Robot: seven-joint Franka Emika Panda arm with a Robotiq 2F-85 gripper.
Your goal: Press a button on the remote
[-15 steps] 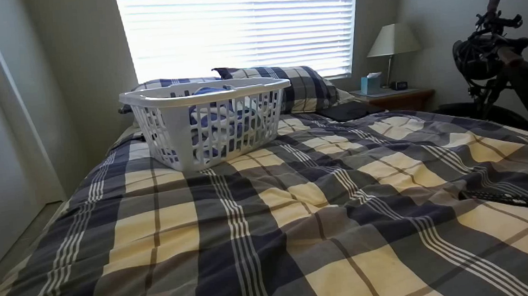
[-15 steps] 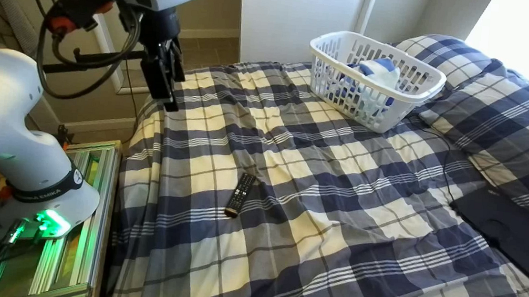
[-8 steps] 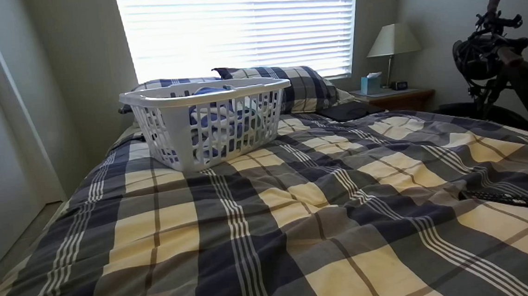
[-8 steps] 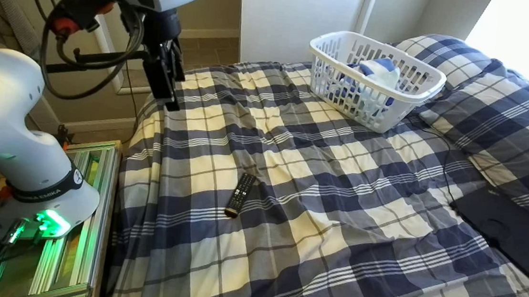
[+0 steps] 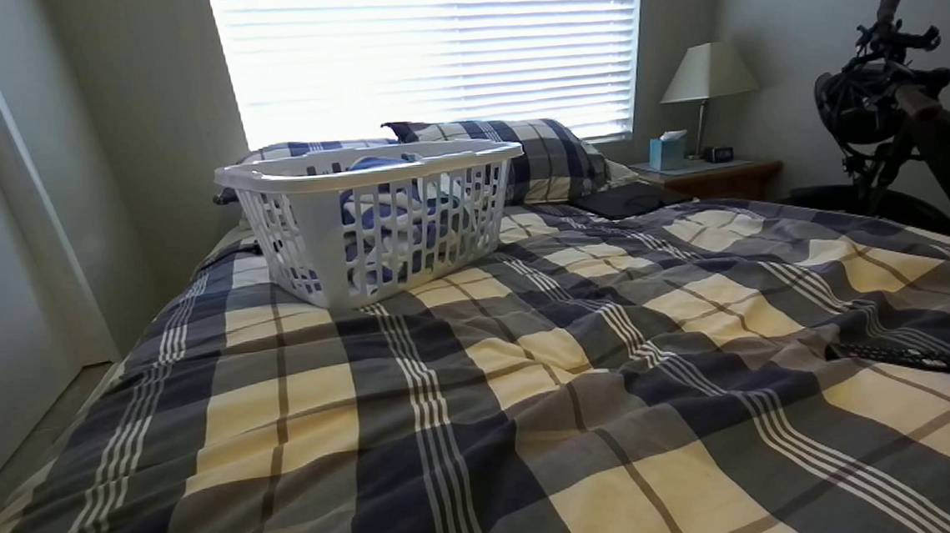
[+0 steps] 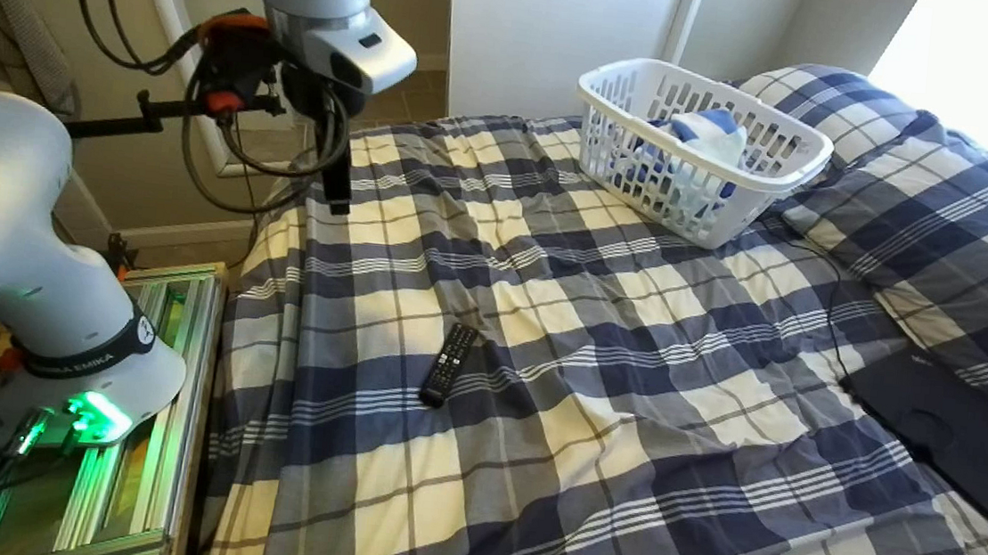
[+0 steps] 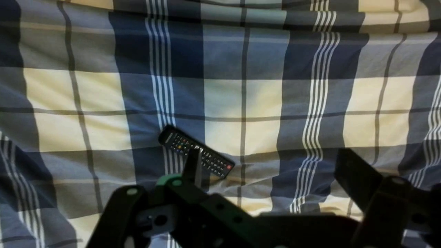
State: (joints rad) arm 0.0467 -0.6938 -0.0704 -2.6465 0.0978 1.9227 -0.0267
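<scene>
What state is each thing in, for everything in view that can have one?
End effector: open, empty, in midair
Remote: lying buttons up, untouched
Bedspread: spread out, wrinkled
Laundry basket: upright, with cloth inside
Flat black object: lying down; open or closed unclear
Blinds: lowered, bright light coming through
Tissue box: tissue sticking out
Lamp: upright; whether lit unclear
Robot base light: lit green

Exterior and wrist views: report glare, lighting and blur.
In an exterior view, the window is largely washed out; in an exterior view, green light glows on the robot's base; in the wrist view, the tool looks dark and blurry, the remote sharper.
</scene>
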